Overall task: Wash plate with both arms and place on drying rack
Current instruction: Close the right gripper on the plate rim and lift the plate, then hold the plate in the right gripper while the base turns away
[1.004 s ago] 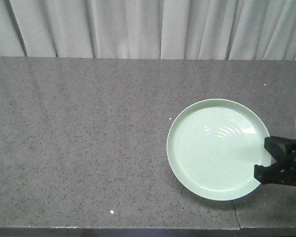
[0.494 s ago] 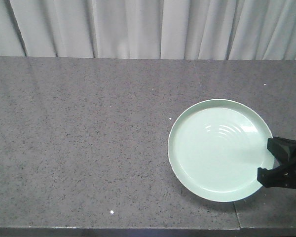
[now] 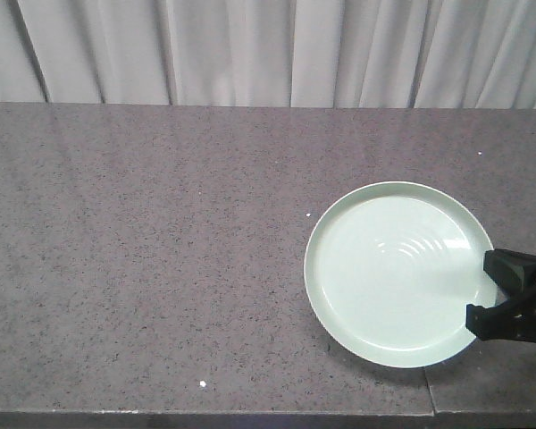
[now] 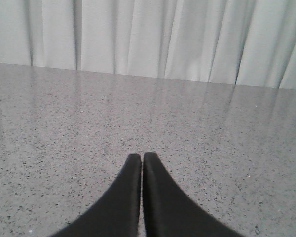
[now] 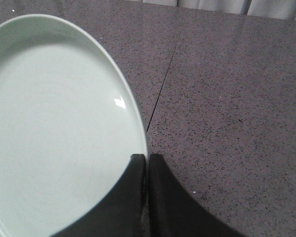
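The pale mint-green plate (image 3: 393,273) is held up above the grey speckled counter at the right. My right gripper (image 3: 479,289) comes in from the right edge and is shut on the plate's right rim. In the right wrist view the gripper (image 5: 147,157) has one finger inside the plate (image 5: 54,128) and the other outside it, with the rim pinched between them. My left gripper (image 4: 141,155) is shut and empty above bare counter; it does not show in the front view. The drying rack is out of view.
The counter (image 3: 161,268) runs the full width, with its front edge (image 3: 205,414) close to the plate. A seam (image 3: 429,393) crosses the counter by the plate's front right. A white curtain (image 3: 250,54) hangs behind the counter.
The right gripper and the plate have shifted slightly to the right and toward the front edge. The left gripper shows no visible change.
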